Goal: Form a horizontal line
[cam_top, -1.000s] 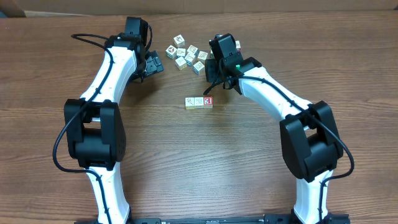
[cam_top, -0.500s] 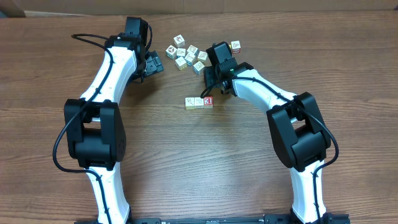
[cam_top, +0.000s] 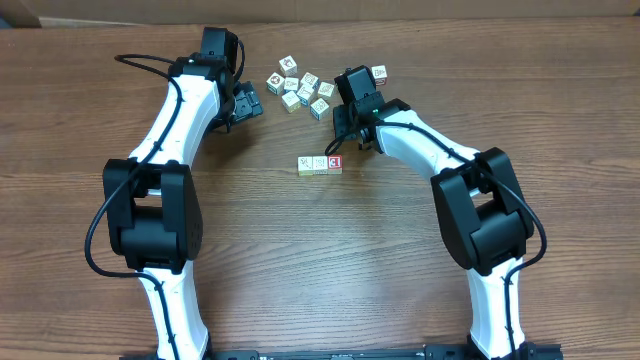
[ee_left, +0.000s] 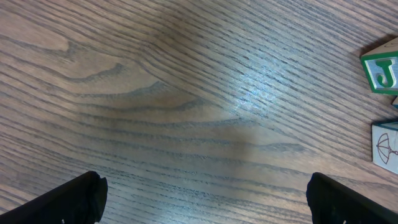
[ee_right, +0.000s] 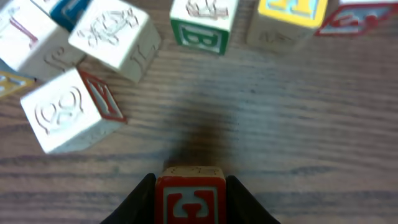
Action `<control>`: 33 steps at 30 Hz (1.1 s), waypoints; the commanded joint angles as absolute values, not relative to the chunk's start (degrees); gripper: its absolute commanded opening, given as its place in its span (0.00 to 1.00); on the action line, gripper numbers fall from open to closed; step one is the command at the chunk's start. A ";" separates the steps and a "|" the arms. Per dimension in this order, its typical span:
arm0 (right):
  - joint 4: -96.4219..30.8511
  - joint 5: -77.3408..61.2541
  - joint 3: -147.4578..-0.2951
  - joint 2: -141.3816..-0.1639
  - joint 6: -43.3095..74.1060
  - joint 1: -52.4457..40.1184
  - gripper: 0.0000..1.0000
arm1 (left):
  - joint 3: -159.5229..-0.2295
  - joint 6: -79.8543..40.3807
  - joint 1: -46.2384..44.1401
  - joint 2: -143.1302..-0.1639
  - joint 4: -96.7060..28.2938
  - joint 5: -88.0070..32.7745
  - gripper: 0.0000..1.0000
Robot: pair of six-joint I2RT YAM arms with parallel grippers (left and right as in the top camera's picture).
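The horizontal line (cam_top: 320, 164) is a short row of three cubes mid-table: pale yellow, cream and red-faced. My right gripper (cam_top: 346, 132) hovers just above and right of its red end, between the row and the loose cluster. In the right wrist view that gripper (ee_right: 190, 198) is shut on a whitish cube with red trim (ee_right: 190, 193), both fingers pressed against its sides. My left gripper (cam_top: 245, 103) is left of the cluster, and its wide-open fingers (ee_left: 79, 198) have only bare wood between them.
A loose cluster of cubes (cam_top: 304, 89) lies at the back, with one lone cube (cam_top: 379, 73) to its right. The right wrist view shows several ahead, including a green B cube (ee_right: 202, 25). A green J cube (ee_left: 380, 70) edges the left wrist view.
The right arm came down a little, fully uncovering the lone cube at the back, and its jaws closed onto the red-trimmed cube. The left arm has not moved.
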State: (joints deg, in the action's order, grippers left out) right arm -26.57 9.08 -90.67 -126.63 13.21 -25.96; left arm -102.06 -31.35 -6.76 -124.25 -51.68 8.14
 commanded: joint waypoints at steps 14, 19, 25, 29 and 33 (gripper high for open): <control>-48.03 9.63 -91.92 -115.63 13.50 -25.65 0.27 | -103.20 -30.85 -7.42 -124.38 -51.79 7.88 1.00; -51.88 9.65 -91.90 -115.63 14.76 -24.91 0.29 | -103.18 -30.85 -7.42 -124.38 -51.79 7.88 1.00; -56.82 9.30 -91.90 -115.63 19.86 -22.15 0.31 | -103.20 -30.85 -7.42 -124.38 -51.79 7.86 1.00; -59.42 4.64 -91.90 -115.63 19.97 -20.32 0.33 | -103.20 -30.85 -7.42 -124.38 -51.79 7.88 1.00; -61.23 2.31 -91.90 -115.63 19.99 -18.74 0.40 | -103.18 -30.85 -7.44 -124.38 -51.79 7.88 1.00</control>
